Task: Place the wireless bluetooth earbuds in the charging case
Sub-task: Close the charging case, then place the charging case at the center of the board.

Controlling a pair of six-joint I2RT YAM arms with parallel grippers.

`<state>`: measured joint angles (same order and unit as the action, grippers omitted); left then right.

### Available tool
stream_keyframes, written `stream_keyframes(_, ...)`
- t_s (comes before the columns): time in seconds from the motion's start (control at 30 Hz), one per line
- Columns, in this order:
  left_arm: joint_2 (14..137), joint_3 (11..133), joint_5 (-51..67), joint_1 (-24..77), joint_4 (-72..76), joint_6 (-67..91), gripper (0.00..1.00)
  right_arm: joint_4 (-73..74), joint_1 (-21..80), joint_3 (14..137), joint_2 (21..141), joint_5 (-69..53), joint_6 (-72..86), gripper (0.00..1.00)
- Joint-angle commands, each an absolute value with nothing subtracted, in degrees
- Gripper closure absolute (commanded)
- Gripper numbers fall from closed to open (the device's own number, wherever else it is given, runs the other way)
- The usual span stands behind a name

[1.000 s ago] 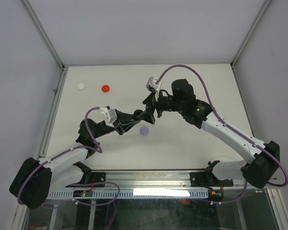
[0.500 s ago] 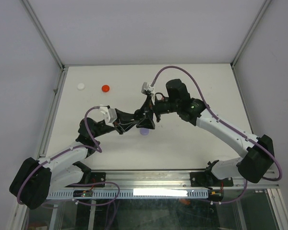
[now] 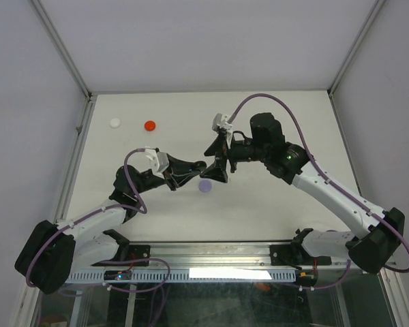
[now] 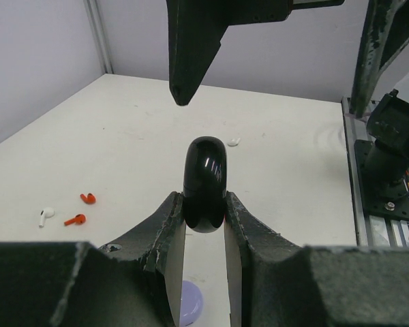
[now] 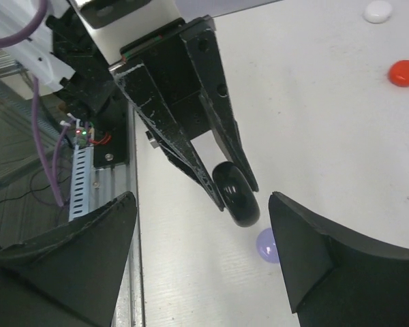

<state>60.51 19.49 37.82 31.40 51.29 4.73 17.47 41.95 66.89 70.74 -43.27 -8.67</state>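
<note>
table: white matte tabletop (image 3: 273,204), faint scuffs, fills the middle
walls: plain pale grey panels (image 3: 191,41) on far, left and right sides
frame: slim aluminium corner posts (image 3: 60,48), far left and far right
near edge: silver metal rail (image 3: 225,253) along the table's near side
light: even, soft, weak shadows

Both arms reach inward and their wrists face each other. The left gripper (image 4: 204,201) is closed tightly on a black round case (image 4: 204,169). The right gripper (image 5: 200,204) stands wide open just in front of the left gripper.
</note>
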Motion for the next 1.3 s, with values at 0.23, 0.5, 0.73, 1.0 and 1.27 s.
stream_keyframes(0.23, 64.3, 24.5, 31.6, 31.0, 47.8, 15.0, 1.0, 15.5, 41.7, 60.0, 59.5, -14.2, -2.5, 0.18)
stream_keyframes(0.5, 64.8, 24.3, 21.6, 31.0, 36.6, 32.3, 1.0, 15.6, 41.7, 51.6, 52.2, 3.9, 2.0, 0.18)
stream_keyframes(0.73, 64.3, 17.3, 14.4, 31.0, 33.4, 44.1, 1.0, 16.2, 41.7, 49.3, 51.0, 7.9, 3.3, 0.18)
stream_keyframes(1.0, 69.5, 14.9, 12.8, 31.1, 32.0, 49.9, 0.98, 14.6, 41.8, 47.5, 49.9, 8.9, 3.2, 0.18)
stream_keyframes(1.27, 77.9, 17.7, 11.6, 31.1, 30.0, 51.6, 0.82, 14.6, 41.7, 47.0, 49.6, 9.7, 3.0, 0.18)
